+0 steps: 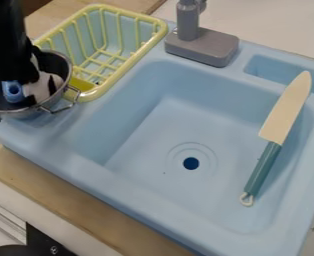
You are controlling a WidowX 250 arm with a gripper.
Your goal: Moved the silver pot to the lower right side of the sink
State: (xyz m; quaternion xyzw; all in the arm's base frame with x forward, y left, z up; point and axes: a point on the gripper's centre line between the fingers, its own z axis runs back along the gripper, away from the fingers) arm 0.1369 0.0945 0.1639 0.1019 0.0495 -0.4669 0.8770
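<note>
Silver pot (59, 91) right at black gripper (11, 97), toward its 5 o'clock; can't tell if gripper's clenched or released.

The black arm (5, 30) hangs upper left, its pincer (10, 77) downward.

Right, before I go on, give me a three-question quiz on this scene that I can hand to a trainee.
1. Which of these is right beside the silver pot?
A) the gray faucet
B) the yellow rack
C) the drain hole

2. True or false: the silver pot is already down inside the sink basin.

3. Fill in the blank: the knife has a cream blade and a ____ handle.

Key: 1. B; 2. False, it is left of the basin; 3. teal
</note>
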